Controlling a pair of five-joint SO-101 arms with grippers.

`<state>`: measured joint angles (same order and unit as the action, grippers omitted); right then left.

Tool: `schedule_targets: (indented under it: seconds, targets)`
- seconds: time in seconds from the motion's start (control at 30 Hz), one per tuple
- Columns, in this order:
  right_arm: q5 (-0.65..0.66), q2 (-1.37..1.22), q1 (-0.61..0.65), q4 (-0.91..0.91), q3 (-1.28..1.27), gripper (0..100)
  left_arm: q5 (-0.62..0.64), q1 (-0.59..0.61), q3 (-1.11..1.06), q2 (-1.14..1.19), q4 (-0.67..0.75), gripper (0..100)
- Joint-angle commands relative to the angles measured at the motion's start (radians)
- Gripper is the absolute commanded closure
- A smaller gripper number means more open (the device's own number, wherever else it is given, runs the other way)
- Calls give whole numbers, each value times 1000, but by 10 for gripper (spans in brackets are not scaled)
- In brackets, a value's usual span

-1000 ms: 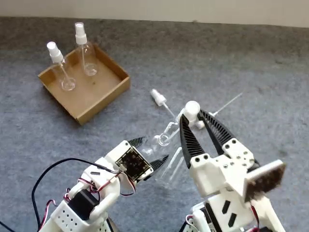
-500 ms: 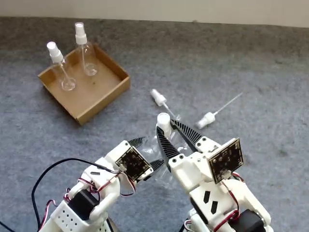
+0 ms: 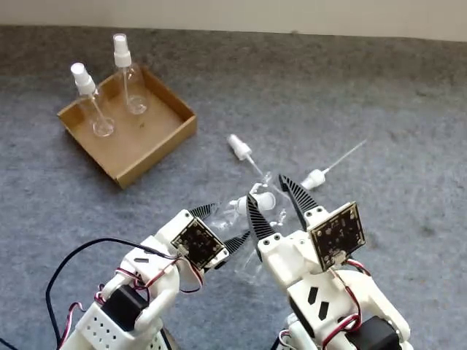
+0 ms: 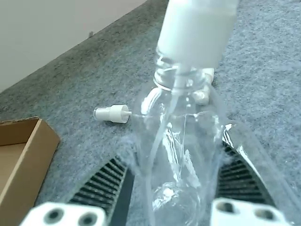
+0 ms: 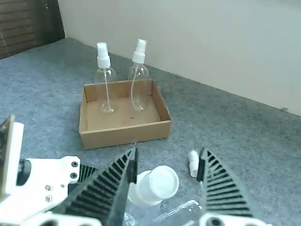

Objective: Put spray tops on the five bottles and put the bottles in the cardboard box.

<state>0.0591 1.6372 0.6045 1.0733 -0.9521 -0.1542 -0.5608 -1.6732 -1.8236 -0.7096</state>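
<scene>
- Holding the work nearest us, our left gripper (image 3: 226, 224) was clamped on a clear bottle (image 4: 178, 155), which leaned up off the grey carpet (image 3: 379, 95) between the two arms.
- A white spray top (image 5: 155, 184) sat on that bottle's neck with its tube down inside. We could not tell whether it was fully seated.
- Our right gripper (image 3: 267, 191) had its fingers apart on either side of the top, not squeezing it.
- To do this step well, we judged the left grip should stay firm. The right fingers should close squarely on the top and drive it straight along the neck, so the thin plastic would not buckle or twist loose.
- Clear plastic (image 3: 254, 264) lay under the arms, at least one more bottle. We could not count these.
- Two loose spray tops (image 3: 238, 147) (image 3: 315, 179) lay just beyond the grippers.
- Farthest off, the cardboard box (image 3: 157, 153) held two capped bottles (image 3: 95, 109) (image 3: 131, 87), both upright.
- We counted five tops and three sure bottles.
</scene>
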Motion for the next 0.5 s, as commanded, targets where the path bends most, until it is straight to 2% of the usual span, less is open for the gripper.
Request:
schedule_targets:
  seconds: [0.0,0.17,0.37,0.47]
  targets:
    - [-3,1,-15,-1,19,815,-6,13,-22,-2,-5,874]
    - [-3,1,-41,-54,19,815,-6,16,-22,-2,-5,874]
    - [-3,1,-308,-145,19,821,-5,16,-22,-2,-5,874]
    - [-3,1,-404,-145,19,890,-5,16,-22,-2,-5,874]
